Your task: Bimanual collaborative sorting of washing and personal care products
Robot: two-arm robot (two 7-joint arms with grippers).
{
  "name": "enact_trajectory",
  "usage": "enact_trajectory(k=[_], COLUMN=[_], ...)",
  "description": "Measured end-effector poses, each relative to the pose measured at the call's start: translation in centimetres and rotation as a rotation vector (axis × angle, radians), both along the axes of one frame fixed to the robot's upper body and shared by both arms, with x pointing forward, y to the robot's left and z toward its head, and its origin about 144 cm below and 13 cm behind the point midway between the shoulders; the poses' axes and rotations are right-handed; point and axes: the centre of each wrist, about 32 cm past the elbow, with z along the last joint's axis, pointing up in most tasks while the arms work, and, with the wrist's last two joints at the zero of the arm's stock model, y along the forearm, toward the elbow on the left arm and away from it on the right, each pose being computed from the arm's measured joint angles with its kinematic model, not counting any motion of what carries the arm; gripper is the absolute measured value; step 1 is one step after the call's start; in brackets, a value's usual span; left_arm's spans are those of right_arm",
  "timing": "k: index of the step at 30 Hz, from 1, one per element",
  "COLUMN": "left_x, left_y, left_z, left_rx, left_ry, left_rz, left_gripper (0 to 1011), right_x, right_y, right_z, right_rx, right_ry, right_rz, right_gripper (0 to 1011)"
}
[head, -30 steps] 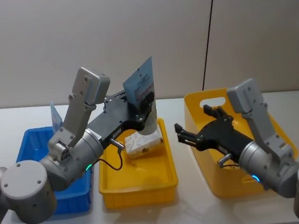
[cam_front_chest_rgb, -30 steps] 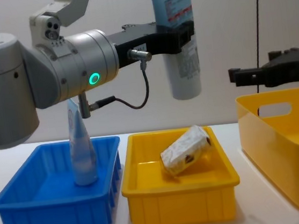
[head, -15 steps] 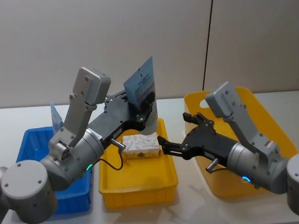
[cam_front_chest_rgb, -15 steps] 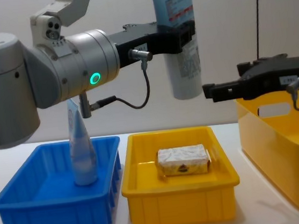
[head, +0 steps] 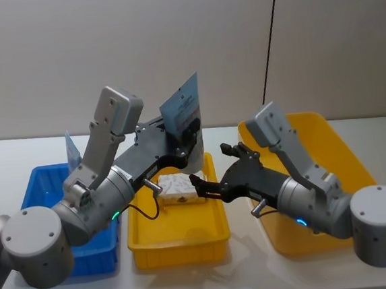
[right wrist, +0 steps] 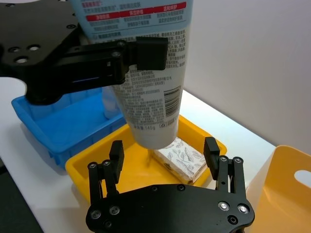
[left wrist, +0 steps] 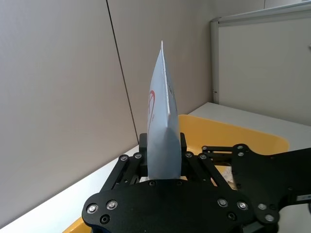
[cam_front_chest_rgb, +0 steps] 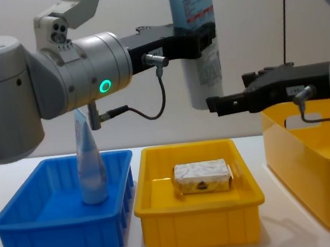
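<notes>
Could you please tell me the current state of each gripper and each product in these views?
left gripper: shut on the held pouch, above the yellow tray.
right gripper: open, empty, near the held pouch's lower end.
held pouch: roughly upright in the air, clamped.
standing pouch: upright in the blue tray, free.
wrapped block: lying flat in the yellow tray, free.
</notes>
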Motion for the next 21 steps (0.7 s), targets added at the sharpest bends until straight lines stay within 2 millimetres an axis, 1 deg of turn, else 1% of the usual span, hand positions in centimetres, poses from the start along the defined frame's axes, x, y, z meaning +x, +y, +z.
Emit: enact_trajectory(k=[21], left_x=[0.0], left_y=[0.0], left_z=[0.0], left_rx=[0.000], left_ry=[0.000], left_rz=[0.000], left_gripper=[272], right_x=[2.8], right_y=[2.0], right_z=[-0.3], right_rx=[-0.002], right_ry=[0.001], right_rz=[0.061], right_gripper=[1004])
